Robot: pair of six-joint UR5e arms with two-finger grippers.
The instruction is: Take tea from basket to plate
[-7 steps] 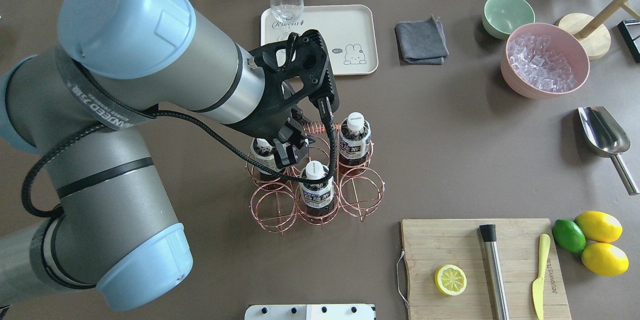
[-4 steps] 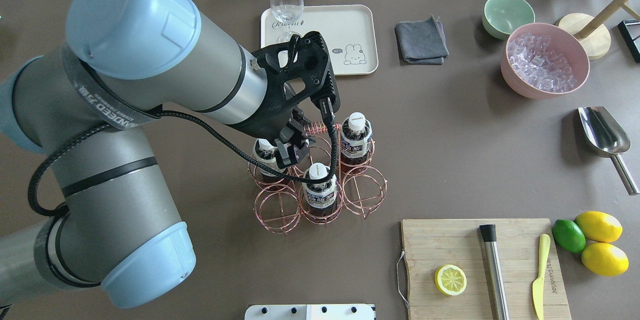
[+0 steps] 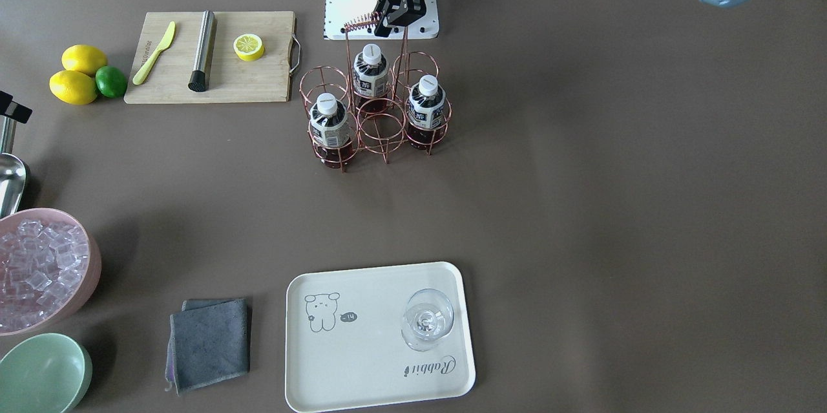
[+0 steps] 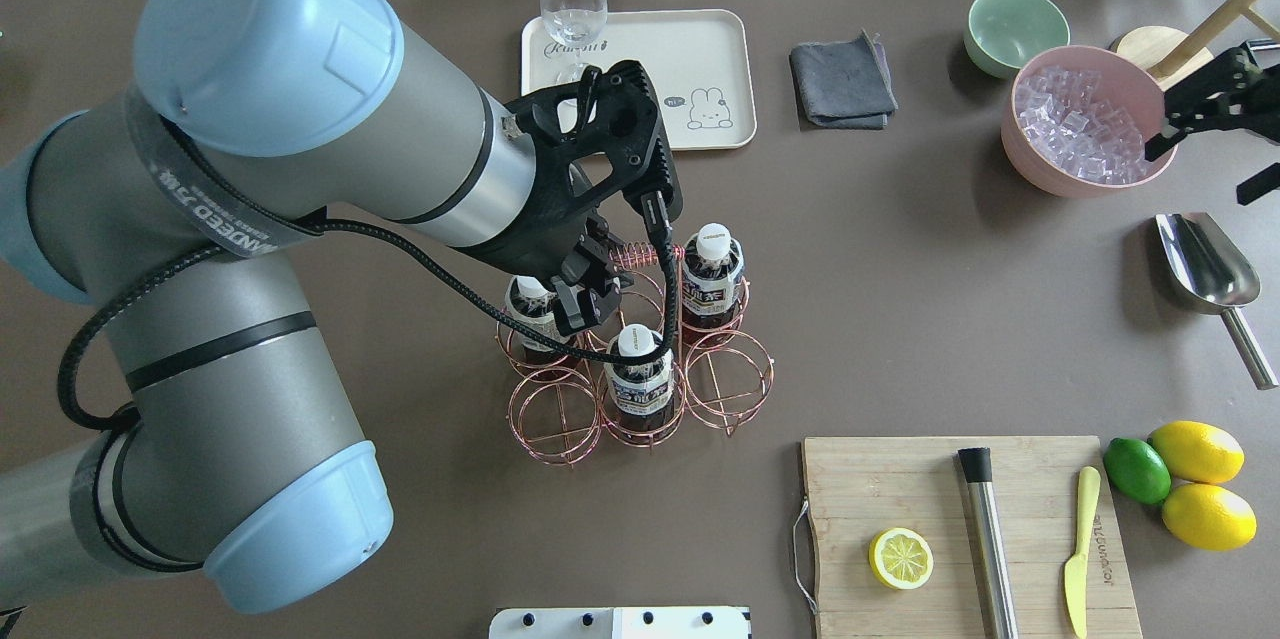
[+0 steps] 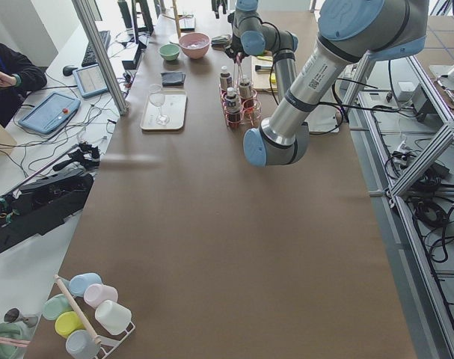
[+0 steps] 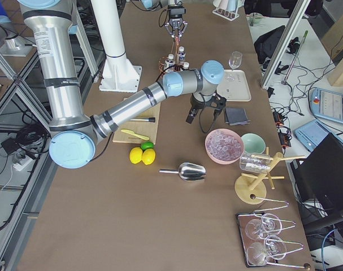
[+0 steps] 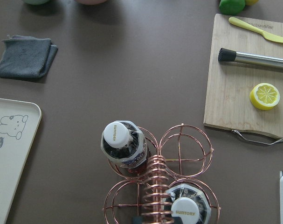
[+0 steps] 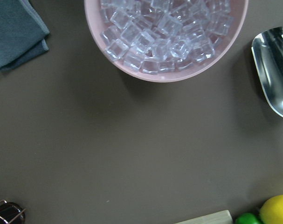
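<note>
The copper wire basket (image 4: 545, 414) stands mid-table with three tea bottles in its rings: one at the far right (image 4: 712, 279), one in the near middle (image 4: 635, 374), one at the far left (image 4: 530, 314). My left gripper (image 4: 590, 304) is shut on the coiled top of the basket's handle (image 3: 362, 20); the coil runs to the bottom edge of the left wrist view (image 7: 153, 196). The cream plate (image 4: 700, 49) lies beyond the basket with a clear glass (image 4: 573, 4) on it. My right gripper (image 4: 1196, 175) is open and empty over the open table between the pink ice bowl and the cutting board, far from the basket.
The pink ice bowl (image 4: 1040, 174), a green bowl (image 4: 1015, 27) and a grey cloth (image 4: 842, 79) are at the back right. A metal scoop (image 4: 1205, 264) lies at the right. A cutting board (image 4: 870, 489) with a lemon half, muddler and knife, plus lemons and a lime (image 4: 1137, 471), is at the front right.
The basket and its bottles have shifted slightly to the right with my left gripper. My right gripper has come into the overhead view at the right edge, by the ice bowl.
</note>
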